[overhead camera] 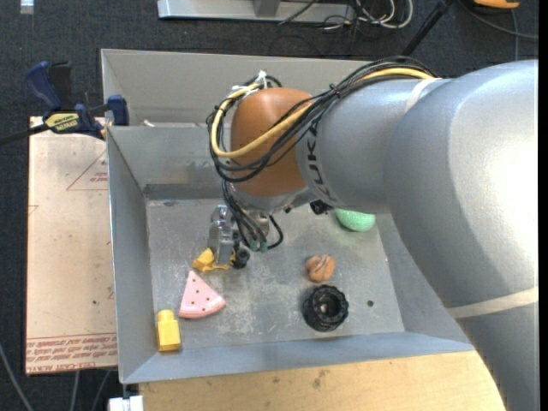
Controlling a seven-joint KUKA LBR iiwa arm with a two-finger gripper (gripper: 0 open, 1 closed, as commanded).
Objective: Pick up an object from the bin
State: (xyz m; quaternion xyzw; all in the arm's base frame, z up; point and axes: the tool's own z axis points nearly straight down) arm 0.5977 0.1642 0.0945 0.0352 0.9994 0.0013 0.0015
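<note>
Tool (229,252) just beside yellow piece (205,262)

A pink foam wedge shaped like a watermelon slice (202,299) lies flat, with a yellow plastic block (169,330) just beside it on the left. Well apart to the right sits a black ribbed round piece (325,306), perhaps a wheel. A brown lumpy object (320,268) lies just behind it, and a pale green rounded object (355,220) farther back.

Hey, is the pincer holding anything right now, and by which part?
Cannot be told. The pincer is down at a small yellow piece beside the pink wedge; no hold on it shows clearly.
</note>
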